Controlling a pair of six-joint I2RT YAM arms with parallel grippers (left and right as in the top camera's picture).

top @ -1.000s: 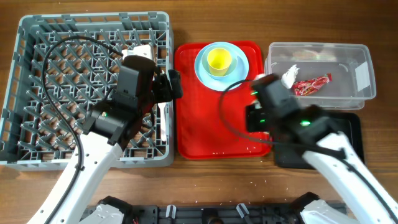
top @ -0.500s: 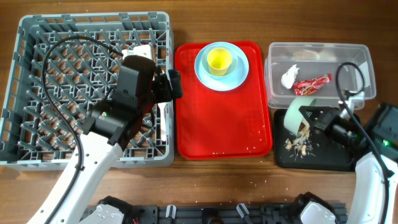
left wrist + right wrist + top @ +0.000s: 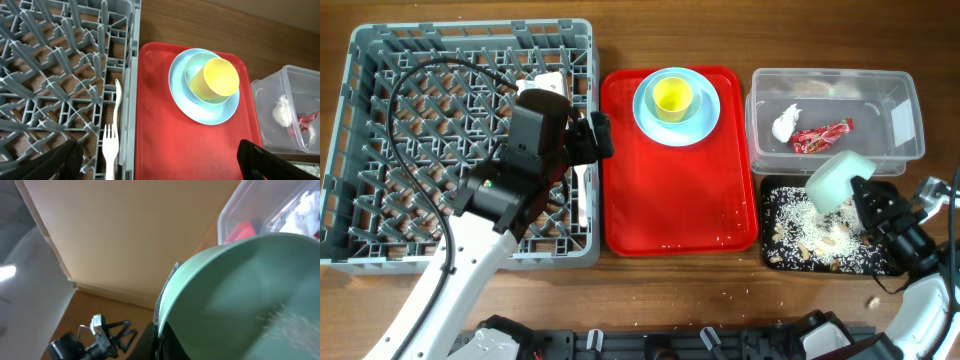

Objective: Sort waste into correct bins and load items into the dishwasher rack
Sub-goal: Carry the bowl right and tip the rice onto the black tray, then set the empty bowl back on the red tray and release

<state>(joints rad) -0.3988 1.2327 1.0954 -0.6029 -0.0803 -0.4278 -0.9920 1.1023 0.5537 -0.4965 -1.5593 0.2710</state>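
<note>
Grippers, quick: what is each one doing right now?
Left gripper: open, empty.
Right gripper: closed, holding a mint-green bowl tipped over the black tray.

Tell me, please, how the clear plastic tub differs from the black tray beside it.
The clear tub is see-through; the black tray is opaque. The clear tub has taller walls; the black tray is shallower. The clear tub holds a white tissue and a red wrapper; the black tray holds rice-like food scraps. Both are rectangular and sit beside the red serving tray.
</note>
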